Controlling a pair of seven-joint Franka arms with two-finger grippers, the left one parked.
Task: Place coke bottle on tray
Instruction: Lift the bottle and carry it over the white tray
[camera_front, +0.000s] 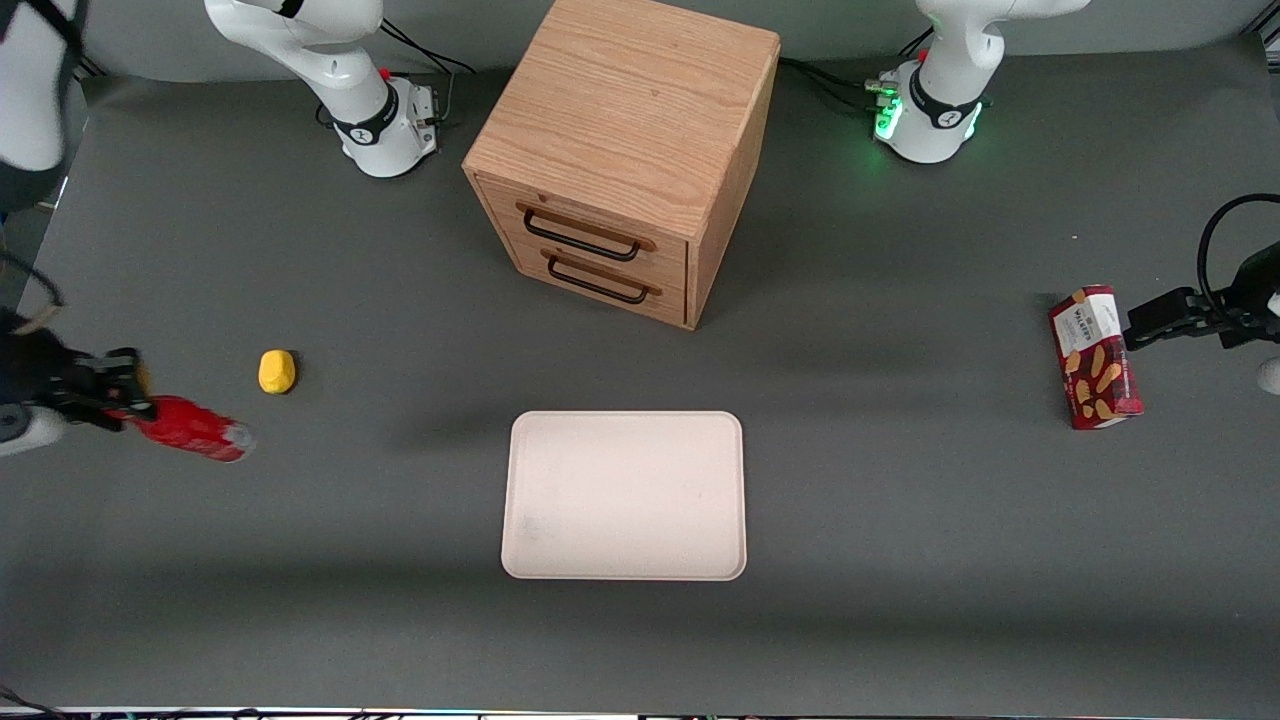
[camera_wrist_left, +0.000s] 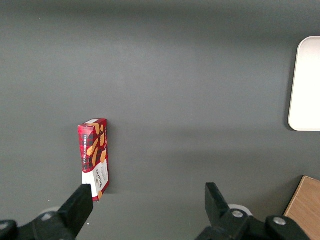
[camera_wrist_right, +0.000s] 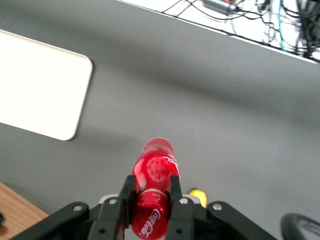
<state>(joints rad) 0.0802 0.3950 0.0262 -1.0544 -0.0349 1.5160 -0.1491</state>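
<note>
Here the end effector (camera_front: 125, 405) grips one coke bottle (camera_front: 190, 428), well apart from one tray (camera_front: 625, 495).

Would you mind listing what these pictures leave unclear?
- Front view: the claw holding the coke bottle is blurred, its arm cut off by the edge.
- Right wrist view: yellow lump mostly hidden by the claw.
- Left wrist view: tray cut by the edge.

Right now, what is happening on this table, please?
The right arm's tool is shut on the coke bottle, holding it tilted at the working arm's end of the table, near the yellow lump. The tray has nothing on it; it lies in front of the cabinet. The bottle is not yet placed.
</note>
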